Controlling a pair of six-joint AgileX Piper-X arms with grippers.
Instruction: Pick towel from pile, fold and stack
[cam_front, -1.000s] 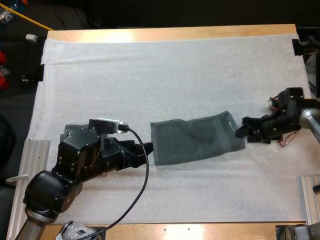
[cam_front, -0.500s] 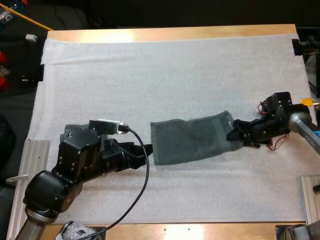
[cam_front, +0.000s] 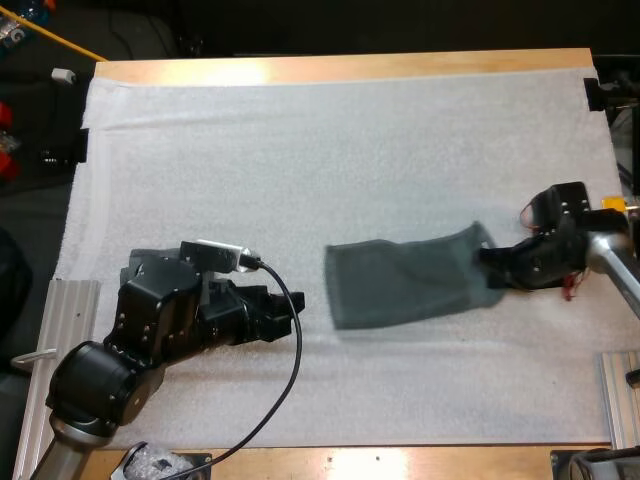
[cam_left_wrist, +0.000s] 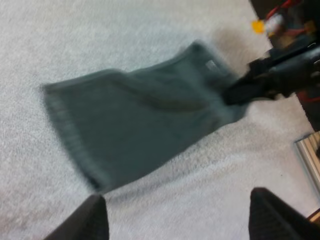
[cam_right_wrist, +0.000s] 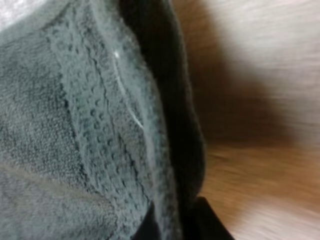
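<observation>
High view, near to far. The left hand (cam_front: 285, 312) was held high over the white mat (cam_front: 330, 150) in the lower left of the frame, pointing toward the towel (cam_front: 400, 288) and well short of it. In the left wrist view its two black fingers (cam_left_wrist: 92, 220) stood apart and clear of the cloth, so the hand was released and held nothing. The dark grey-green towel (cam_left_wrist: 135, 130) lay stretched out on the mat right of centre, its long side running left to right and its right end raised slightly. The right hand (cam_front: 492, 268), at the right of the frame, was clenched on that right end. The left wrist view showed the same hand (cam_left_wrist: 240, 90) at the middle of the towel's short end beside a small white label. In the right wrist view the towel's ribbed border (cam_right_wrist: 60, 125) lay pressed between the near fingers. The wooden surface (cam_front: 340, 68) edged the mat's far side.
</observation>
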